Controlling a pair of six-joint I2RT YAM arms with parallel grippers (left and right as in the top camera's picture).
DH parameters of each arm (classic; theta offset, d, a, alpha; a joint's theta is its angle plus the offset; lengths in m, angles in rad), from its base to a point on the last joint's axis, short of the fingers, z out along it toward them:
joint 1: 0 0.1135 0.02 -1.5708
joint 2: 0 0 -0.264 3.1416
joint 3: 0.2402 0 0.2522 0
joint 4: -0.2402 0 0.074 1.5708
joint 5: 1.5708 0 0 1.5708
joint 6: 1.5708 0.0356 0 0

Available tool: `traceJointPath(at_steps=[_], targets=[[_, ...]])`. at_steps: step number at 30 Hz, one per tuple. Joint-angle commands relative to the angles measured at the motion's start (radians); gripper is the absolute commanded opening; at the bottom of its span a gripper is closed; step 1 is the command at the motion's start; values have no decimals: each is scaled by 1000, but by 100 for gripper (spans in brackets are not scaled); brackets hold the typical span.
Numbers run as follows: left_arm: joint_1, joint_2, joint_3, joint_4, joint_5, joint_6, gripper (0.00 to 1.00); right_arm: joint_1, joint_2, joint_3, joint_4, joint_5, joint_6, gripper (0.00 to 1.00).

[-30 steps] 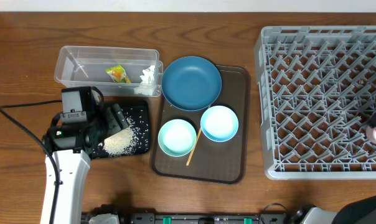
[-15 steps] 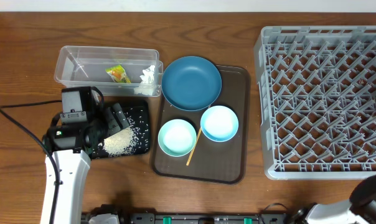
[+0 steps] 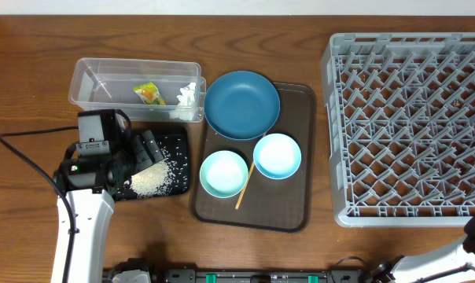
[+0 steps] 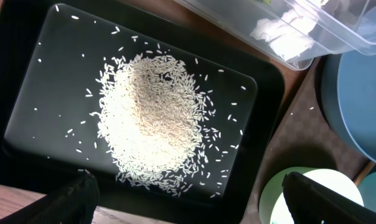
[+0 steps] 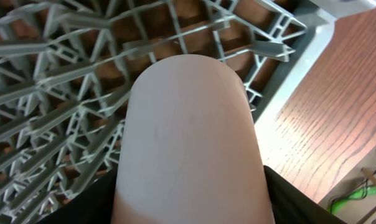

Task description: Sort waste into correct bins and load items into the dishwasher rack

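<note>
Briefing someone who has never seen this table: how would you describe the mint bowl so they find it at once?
Find the brown serving tray beside the grey rack. In front of the dark blue dish sit two small bowls; the mint bowl is the one nearer the black tray of rice. It is greener than the light blue bowl, with the chopstick at its edge.

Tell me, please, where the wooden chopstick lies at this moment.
In the overhead view the chopstick lies on the brown tray, left of the grey rack, slanting between the pale mint bowl and the light blue bowl.
</note>
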Motion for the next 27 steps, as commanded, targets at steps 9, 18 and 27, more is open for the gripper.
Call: traceJointPath(at_steps=[9,18,27], targets=[[4,2,9,-3,-12,-1,97,-21,51,0,31,-23,2,1],[4,2,9,-3,-12,-1,97,-21,86,-1,47,-24,2,1],[4,2,9,-3,-12,-2,97,-23,101,-6,55,-23,2,1]])
